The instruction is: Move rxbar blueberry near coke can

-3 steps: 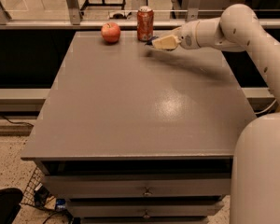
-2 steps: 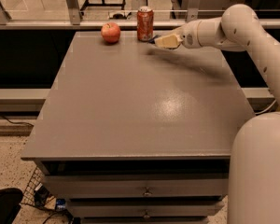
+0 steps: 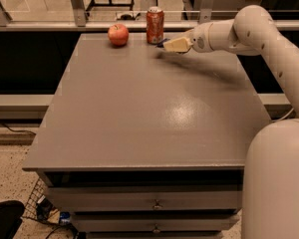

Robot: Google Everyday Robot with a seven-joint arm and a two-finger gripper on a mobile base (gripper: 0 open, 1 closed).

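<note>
The coke can (image 3: 155, 25) stands upright at the far edge of the grey table (image 3: 139, 118). My gripper (image 3: 170, 45) reaches in from the right and hovers low over the table just right of the can, nearly touching it. A small dark sliver (image 3: 160, 44) shows at the gripper's tip beside the can's base; it may be the rxbar blueberry, but most of it is hidden by the gripper.
A red apple (image 3: 118, 34) sits left of the can at the far edge. A glass railing runs behind the table. My white arm (image 3: 259, 29) spans the far right side. Drawers (image 3: 154, 203) are below the front edge.
The gripper has stayed beside the can, shifting only slightly. The can and apple have not moved.
</note>
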